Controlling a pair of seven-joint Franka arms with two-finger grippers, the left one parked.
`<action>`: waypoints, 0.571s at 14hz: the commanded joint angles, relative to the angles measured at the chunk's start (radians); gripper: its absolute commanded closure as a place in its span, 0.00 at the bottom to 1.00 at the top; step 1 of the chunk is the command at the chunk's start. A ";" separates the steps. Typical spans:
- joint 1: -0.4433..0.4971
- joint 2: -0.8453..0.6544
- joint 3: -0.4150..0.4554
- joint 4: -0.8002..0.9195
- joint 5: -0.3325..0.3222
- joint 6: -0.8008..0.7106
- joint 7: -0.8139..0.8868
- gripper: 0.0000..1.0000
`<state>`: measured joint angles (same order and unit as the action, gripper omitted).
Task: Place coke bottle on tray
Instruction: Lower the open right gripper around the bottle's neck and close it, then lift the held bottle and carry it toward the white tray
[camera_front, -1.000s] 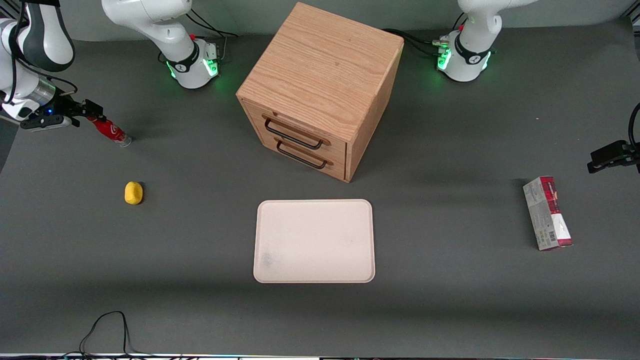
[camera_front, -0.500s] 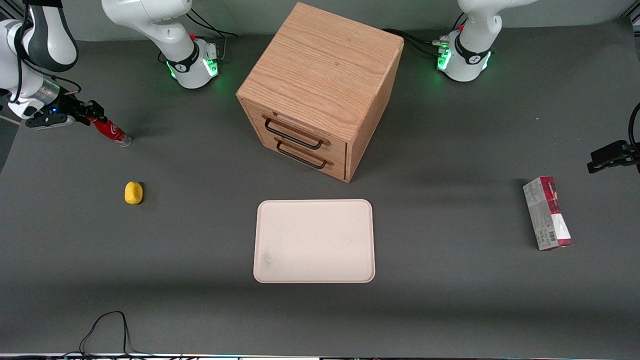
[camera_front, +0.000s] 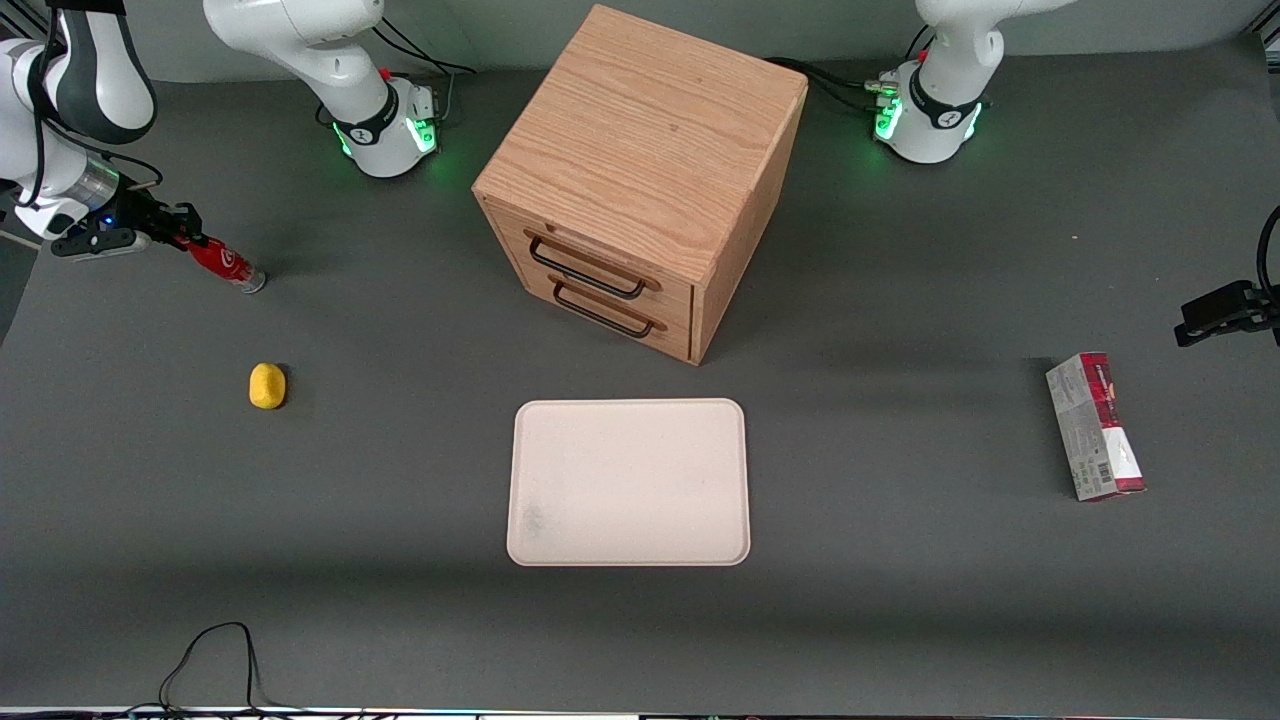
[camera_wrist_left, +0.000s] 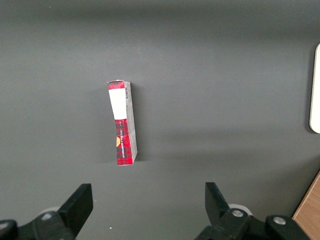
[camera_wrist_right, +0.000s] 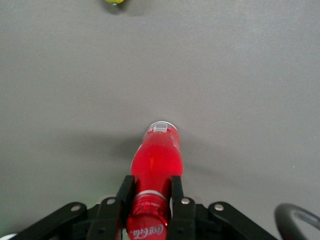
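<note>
The claw (camera_front: 178, 232) is clamping the coke bottle (camera_front: 225, 264) (base on the table (camera_front: 400, 620)); lifting toward the tray (camera_front: 628, 410) is still to be done.

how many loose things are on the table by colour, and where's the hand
red: 1, the coke bottle, gripped near its cap by the hand at the working arm's end of the table
red and grey: 1, the carton
yellow: 1, the small round object
cream: 1, the tray
wood: 1, the drawer cabinet
total: 5
</note>
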<state>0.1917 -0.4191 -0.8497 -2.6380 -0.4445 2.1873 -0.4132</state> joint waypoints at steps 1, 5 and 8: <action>0.012 -0.009 0.186 0.139 0.062 -0.180 0.117 1.00; 0.008 0.129 0.464 0.494 0.321 -0.450 0.163 1.00; 0.006 0.317 0.587 0.865 0.455 -0.665 0.215 1.00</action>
<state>0.2017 -0.2956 -0.3120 -2.0622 -0.0707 1.6631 -0.2254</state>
